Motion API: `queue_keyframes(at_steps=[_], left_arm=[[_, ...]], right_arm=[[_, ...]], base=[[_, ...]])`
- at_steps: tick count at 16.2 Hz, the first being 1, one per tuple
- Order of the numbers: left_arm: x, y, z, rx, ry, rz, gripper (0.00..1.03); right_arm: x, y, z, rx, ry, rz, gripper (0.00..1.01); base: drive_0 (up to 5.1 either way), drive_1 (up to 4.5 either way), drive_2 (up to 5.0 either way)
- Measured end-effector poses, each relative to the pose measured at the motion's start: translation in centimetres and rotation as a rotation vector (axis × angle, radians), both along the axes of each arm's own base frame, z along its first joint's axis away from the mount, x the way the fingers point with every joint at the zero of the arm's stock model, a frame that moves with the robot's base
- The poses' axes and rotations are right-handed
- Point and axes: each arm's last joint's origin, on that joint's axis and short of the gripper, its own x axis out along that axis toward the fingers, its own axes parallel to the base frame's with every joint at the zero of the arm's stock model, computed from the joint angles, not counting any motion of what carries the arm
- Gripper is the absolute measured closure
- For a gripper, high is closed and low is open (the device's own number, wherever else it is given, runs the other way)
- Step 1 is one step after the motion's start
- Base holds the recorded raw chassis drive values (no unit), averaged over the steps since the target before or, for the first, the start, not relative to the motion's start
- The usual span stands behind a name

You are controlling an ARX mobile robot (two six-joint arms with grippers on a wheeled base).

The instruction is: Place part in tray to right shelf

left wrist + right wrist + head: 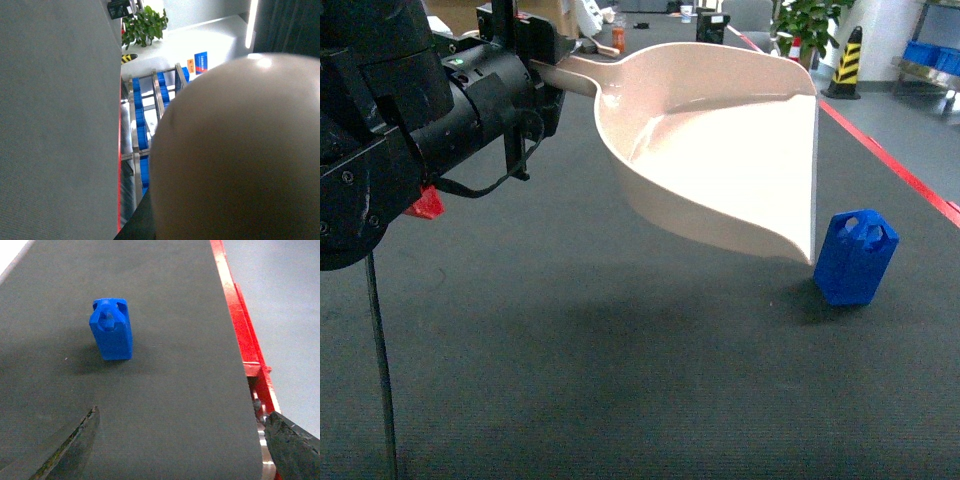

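From the head, my left jaws (552,72) clamp the tray (720,140) by its handle, holding it above the dark table (620,380); the part (855,257) stands just beside its lip. My left wrist sees mostly tray (240,150). My right jaws (182,440) gape wide, the part (112,329) standing ahead.

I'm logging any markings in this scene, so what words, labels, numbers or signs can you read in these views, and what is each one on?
No text is legible in any view.
Blue sign on the far wall: lettering too small and blurred to read.
Orange label beside it: also unreadable.
Part: no marking visible.
Tray: plain, no label or brand visible.
Yellow-and-black striped post: stripes only, no words.
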Motion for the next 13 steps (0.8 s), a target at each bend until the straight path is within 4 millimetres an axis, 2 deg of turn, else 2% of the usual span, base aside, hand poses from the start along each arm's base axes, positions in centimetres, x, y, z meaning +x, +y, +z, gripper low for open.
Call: queue_keyframes(at_steps=[6, 8, 9, 10, 12, 13], left_arm=[[0.0, 0.0, 0.0, 0.001, 0.003, 0.0, 0.87], [0.0, 0.0, 0.0, 0.001, 0.002, 0.0, 0.87], [0.0, 0.0, 0.0, 0.001, 0.002, 0.0, 0.87], [0.0, 0.0, 0.0, 0.0, 0.001, 0.0, 0.87], [0.0, 0.0, 0.0, 0.001, 0.002, 0.0, 0.87], [0.0, 0.0, 0.0, 0.0, 0.001, 0.0, 0.87]], right_arm=[[2.7, 0.2, -0.1, 0.007, 0.047, 0.023, 0.03], [4.4, 0.4, -0.2, 0.006, 0.062, 0.038, 0.03], [9.3, 1.3, -0.8, 0.015, 0.142, 0.086, 0.03], [12.9, 2.6, -1.4, 0.005, 0.176, 0.114, 0.03], [18.1, 5.9, -4.0, -0.037, 0.254, 0.146, 0.03], [18.5, 6.2, -4.2, -0.042, 0.265, 0.147, 0.03]], base=[[0.0, 0.0, 0.0], [0.0, 0.0, 0.0], [0.0, 0.0, 0.0], [0.0, 0.0, 0.0], [0.0, 0.0, 0.0], [0.0, 0.0, 0.0]])
